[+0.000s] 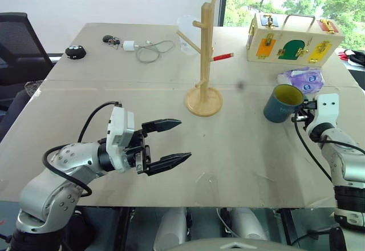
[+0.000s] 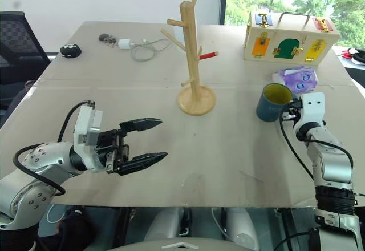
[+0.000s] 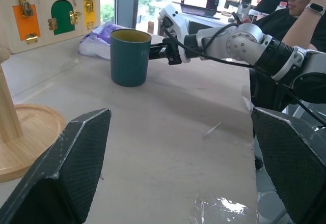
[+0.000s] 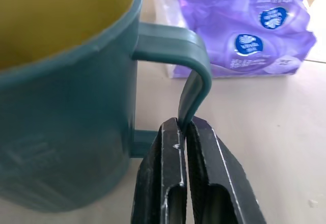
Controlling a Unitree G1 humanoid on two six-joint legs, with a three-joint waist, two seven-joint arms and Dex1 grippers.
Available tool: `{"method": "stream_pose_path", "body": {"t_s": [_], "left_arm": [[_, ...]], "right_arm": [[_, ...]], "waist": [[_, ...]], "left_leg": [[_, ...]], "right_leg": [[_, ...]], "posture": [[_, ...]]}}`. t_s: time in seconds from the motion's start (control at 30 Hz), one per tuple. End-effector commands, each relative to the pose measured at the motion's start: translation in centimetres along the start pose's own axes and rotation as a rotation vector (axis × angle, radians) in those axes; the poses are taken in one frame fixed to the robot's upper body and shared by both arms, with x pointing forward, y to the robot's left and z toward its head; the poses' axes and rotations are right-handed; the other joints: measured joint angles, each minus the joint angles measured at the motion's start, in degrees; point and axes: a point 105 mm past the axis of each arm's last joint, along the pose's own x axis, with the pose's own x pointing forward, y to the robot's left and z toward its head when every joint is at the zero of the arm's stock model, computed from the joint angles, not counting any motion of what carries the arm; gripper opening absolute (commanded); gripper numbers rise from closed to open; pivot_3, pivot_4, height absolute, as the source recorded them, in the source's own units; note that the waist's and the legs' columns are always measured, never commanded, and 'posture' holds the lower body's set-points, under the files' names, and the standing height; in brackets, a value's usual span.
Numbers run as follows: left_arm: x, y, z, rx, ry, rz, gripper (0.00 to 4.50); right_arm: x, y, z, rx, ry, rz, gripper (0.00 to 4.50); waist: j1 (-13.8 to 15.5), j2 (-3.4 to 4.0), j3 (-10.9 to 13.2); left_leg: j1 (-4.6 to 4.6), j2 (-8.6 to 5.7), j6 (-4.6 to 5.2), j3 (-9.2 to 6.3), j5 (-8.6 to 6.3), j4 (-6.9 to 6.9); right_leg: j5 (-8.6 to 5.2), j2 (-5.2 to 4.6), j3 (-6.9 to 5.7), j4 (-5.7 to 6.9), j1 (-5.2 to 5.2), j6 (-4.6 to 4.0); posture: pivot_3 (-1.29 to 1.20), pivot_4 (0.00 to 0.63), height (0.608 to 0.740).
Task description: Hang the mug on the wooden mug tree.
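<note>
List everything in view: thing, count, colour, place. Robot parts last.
mug: 1, dark teal outside and yellow-green inside, upright on the table's right side
wooden mug tree: 1, light wood with one red-tipped peg, table centre
latch box: 1, cream with orange, green and yellow doors, far right corner
tissue pack: 1, purple, just behind the mug
charger and cable: 1, white plug and grey cable, far left of centre
keys: 1 bunch, dark, left of the charger
round object: 1, black, far left edge
table: 1, beige
office chair: 1, black, left of the table
person: 1, seated beyond the table's right end
left gripper: black, jaws open, above the near left table
right gripper: black, jaws shut on the mug's handle
</note>
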Motion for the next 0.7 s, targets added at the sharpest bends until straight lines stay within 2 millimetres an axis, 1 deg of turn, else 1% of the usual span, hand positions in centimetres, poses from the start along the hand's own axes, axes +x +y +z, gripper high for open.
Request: {"method": "stream_pose_path", "body": {"t_s": [0.03,0.1,0.2,0.27,0.3,0.37,0.43,0.53,0.6,0.7], "left_arm": [[-0.5,0.3,1.0,0.029,-0.048,0.033,4.50],[-0.7,0.6,1.2,0.047,-0.074,0.057,4.50],[-1.3,1.3,1.1,0.047,-0.119,0.131,4.50],[-1.7,1.5,1.4,0.044,-0.177,0.156,4.50],[-1.9,1.5,1.5,0.042,-0.198,0.163,4.50],[-2.3,1.4,1.4,0.063,-0.204,0.161,4.50],[-3.2,1.1,1.5,0.087,-0.231,0.165,4.50],[-4.4,0.7,1.8,0.075,-0.252,0.159,4.50],[-4.8,0.6,2.0,0.059,-0.249,0.163,4.50],[-4.8,0.6,2.5,0.046,-0.250,0.173,4.50]], "right_arm": [[-0.7,0.4,3.6,-0.051,-0.125,0.042,0.03],[-1.2,1.2,4.8,-0.089,-0.157,0.087,0.03],[-2.2,4.1,7.6,-0.161,-0.226,0.199,0.03],[-2.9,6.0,9.0,-0.187,-0.262,0.263,0.03],[-3.1,6.5,9.4,-0.192,-0.272,0.280,0.03],[-3.6,8.0,10.5,-0.216,-0.295,0.339,0.03],[-4.5,10.6,12.4,-0.248,-0.335,0.461,0.03],[-5.1,12.9,14.2,-0.321,-0.346,0.593,0.03],[-5.1,13.7,15.1,-0.365,-0.335,0.653,0.03],[-4.6,14.1,16.0,-0.374,-0.316,0.707,0.03]], "waist": [[-0.1,0.02,0.0],[-0.3,0.05,0.0],[-0.6,0.06,0.0],[-0.9,0.08,0.0],[-0.9,0.06,0.0],[-0.7,0.06,0.0],[-0.6,0.07,0.0],[-0.7,0.08,0.0],[-0.6,0.03,0.1],[-0.5,-0.01,0.0]], "left_leg": [[0.00,0.00,0.00,0.00,0.00,0.00],[0.00,0.00,0.00,0.01,0.00,0.00],[0.00,0.02,0.00,0.00,0.00,-0.01],[0.00,0.04,0.00,-0.01,0.00,-0.01],[0.00,0.05,0.00,0.03,0.00,-0.02],[0.00,0.07,0.00,-0.04,0.00,-0.01],[0.00,0.05,0.00,-0.02,0.00,-0.01],[-0.02,0.04,0.00,0.06,0.00,0.00],[-0.02,0.05,0.00,0.01,0.00,-0.01],[-0.09,0.04,0.01,-0.02,-0.01,0.02]], "right_leg": [[0.00,0.00,0.00,0.00,0.00,0.00],[0.02,0.00,0.01,0.00,0.00,0.03],[0.06,-0.01,0.01,0.00,-0.01,0.11],[0.07,0.01,0.00,0.00,-0.01,0.11],[0.07,0.01,0.02,0.01,-0.03,0.12],[0.07,0.03,-0.05,0.01,-0.02,0.11],[0.01,0.01,-0.05,0.01,-0.02,0.01],[-0.04,-0.03,0.02,0.01,-0.06,-0.07],[-0.04,-0.03,-0.04,0.00,-0.05,-0.08],[-0.05,-0.10,-0.09,-0.02,-0.08,-0.09]], "posture": [[0.00,0.150,0.740],[0.00,0.150,0.740],[0.00,0.150,0.740],[0.00,0.150,0.740],[0.00,0.150,0.740],[0.00,0.150,0.740],[0.00,0.150,0.740],[0.00,0.150,0.740],[0.00,0.150,0.740],[0.00,0.150,0.740]]}}
